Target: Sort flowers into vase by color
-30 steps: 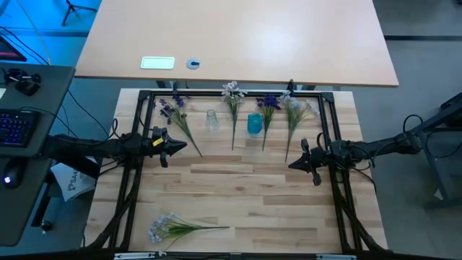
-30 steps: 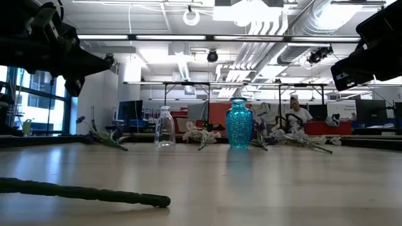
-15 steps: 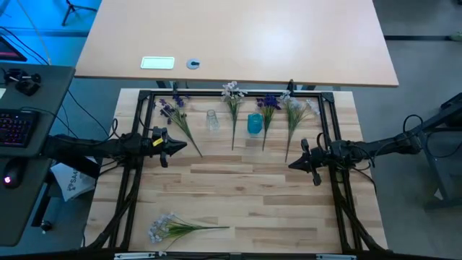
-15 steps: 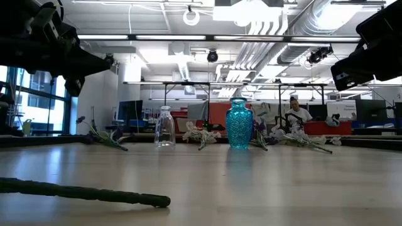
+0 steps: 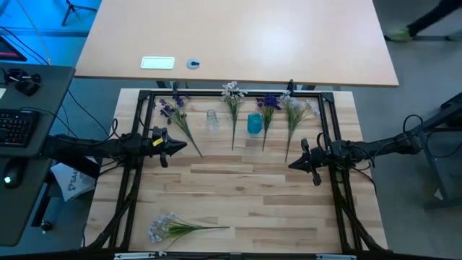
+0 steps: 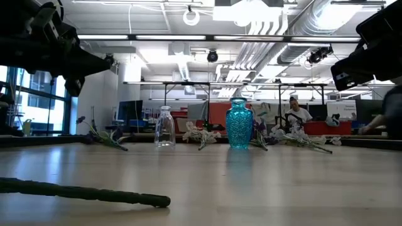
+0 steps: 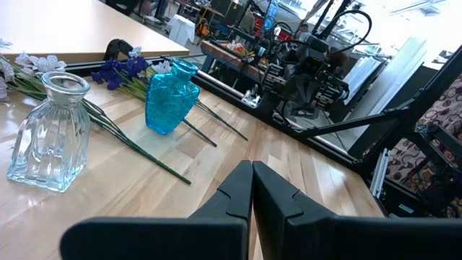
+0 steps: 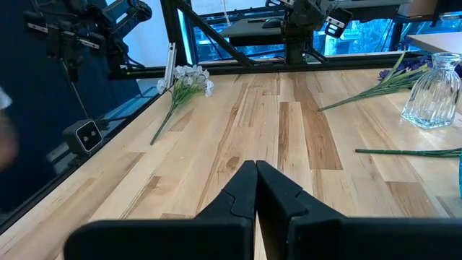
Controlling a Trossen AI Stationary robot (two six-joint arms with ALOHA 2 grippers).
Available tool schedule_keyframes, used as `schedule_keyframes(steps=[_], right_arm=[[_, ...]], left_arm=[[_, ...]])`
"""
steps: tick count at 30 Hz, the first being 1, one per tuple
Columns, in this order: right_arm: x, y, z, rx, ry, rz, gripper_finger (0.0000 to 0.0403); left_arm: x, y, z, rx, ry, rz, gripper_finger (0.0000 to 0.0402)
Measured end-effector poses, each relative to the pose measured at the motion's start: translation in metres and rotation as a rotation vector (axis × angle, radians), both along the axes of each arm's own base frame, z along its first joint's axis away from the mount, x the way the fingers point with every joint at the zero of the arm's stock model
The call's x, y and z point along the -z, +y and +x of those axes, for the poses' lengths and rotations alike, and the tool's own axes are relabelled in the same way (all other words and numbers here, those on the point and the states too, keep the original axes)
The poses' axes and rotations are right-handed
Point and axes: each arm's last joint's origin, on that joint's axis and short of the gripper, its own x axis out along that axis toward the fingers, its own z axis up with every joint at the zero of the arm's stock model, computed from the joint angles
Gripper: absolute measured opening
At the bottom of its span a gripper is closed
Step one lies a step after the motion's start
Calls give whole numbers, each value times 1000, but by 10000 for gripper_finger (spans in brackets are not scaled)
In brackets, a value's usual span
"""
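Observation:
Several flower sprigs lie flat on the table. Near the far edge in the high view: a purple sprig (image 5: pixel 176 115), a white sprig (image 5: pixel 233 108), a purple sprig (image 5: pixel 268 110), a pale sprig (image 5: pixel 294 115). Another white sprig (image 5: pixel 173 227) lies by the near edge. A clear glass vase (image 5: pixel 211 119) and a blue vase (image 5: pixel 255 123) stand upright between them. My left gripper (image 5: pixel 196 148) hovers shut at the table's left, near the purple sprig's stem end. My right gripper (image 5: pixel 291 165) hovers shut at the right, near the pale sprig's stem end.
A black frame (image 5: pixel 231 94) borders the work area. A larger table (image 5: pixel 238 43) sits beyond the far edge, and a keyboard (image 5: pixel 14 126) lies to the left. Bare wood (image 5: pixel 245 188) spans the middle. A person (image 6: pixel 295 116) sits in the room behind.

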Motion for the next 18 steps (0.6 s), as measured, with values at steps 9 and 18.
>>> schedule_keyframes(steps=[9,18], right_arm=[[-17,-2,2,90,-123,286,0],[-61,-17,-11,364,-627,947,0]], left_arm=[[0,0,0,0,0,0,0],[0,0,0,0,2,0,0]])
